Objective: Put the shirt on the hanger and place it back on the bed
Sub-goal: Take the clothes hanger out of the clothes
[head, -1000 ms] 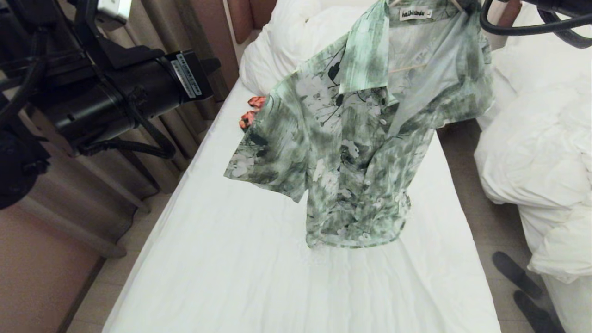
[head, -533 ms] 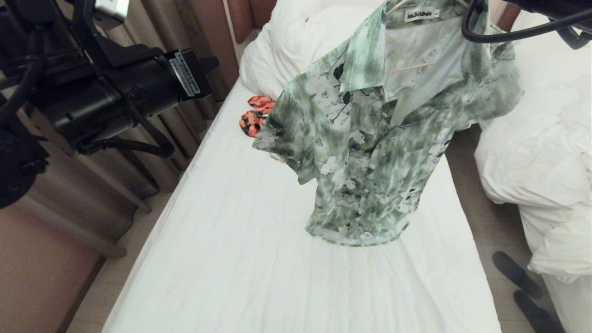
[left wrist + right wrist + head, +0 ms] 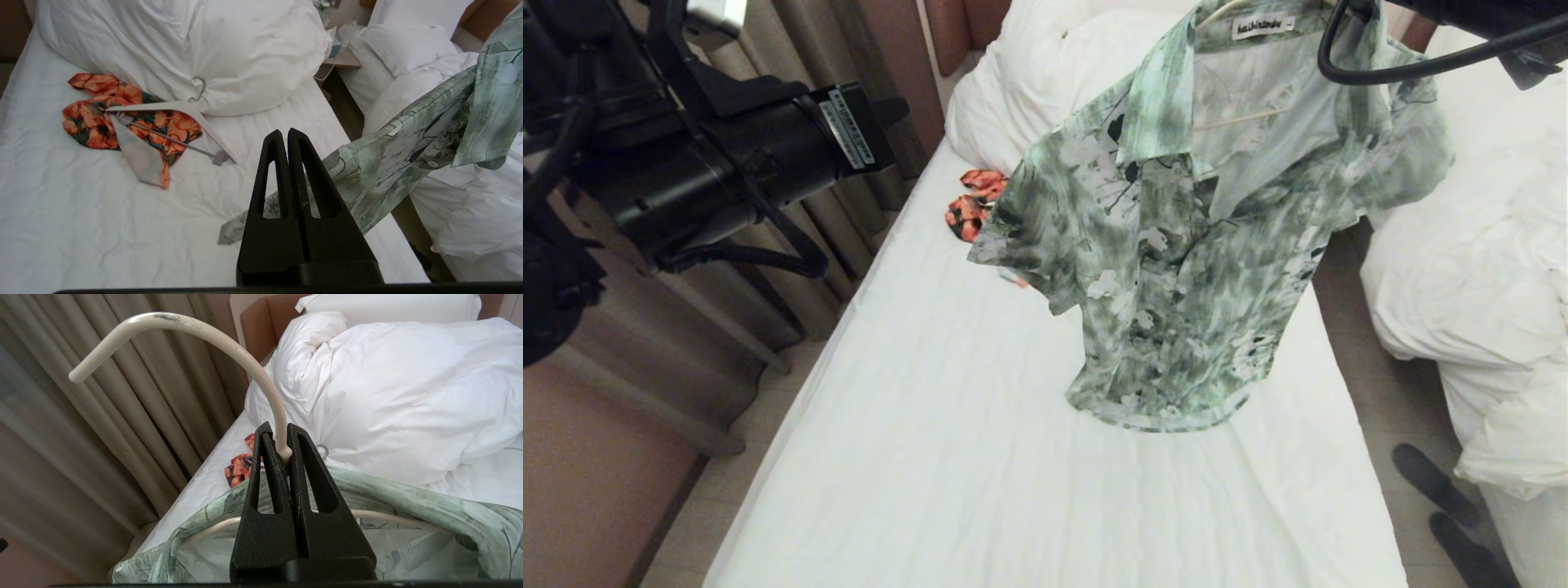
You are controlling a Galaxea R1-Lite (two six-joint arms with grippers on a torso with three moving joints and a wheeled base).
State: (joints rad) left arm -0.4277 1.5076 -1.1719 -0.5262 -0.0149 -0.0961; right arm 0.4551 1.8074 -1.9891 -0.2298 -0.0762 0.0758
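Cream wire shows between the jaws of the right pincer [image 3: 277, 451], which is clamped on the neck of the hanger [image 3: 229, 343] just under its curved hook. The shirt [image 3: 1184, 245] is already draped over the hanger's shoulders and hangs in the upper centre-right of the head view, above the white sheet of the bed [image 3: 915, 425], its hem close over the sheet; whether it touches cannot be told. The step in hand looks like the setting down. To do it well, the robot should lower the hanger slowly so the hem meets the sheet first, then draw the neck toward the duvet so the cloth lays out flat instead of bunching, and let go only once the hanger rests. The left pincer [image 3: 286, 136] is shut on nothing, at the left of the head view, with a shirt sleeve hanging just past its tips.
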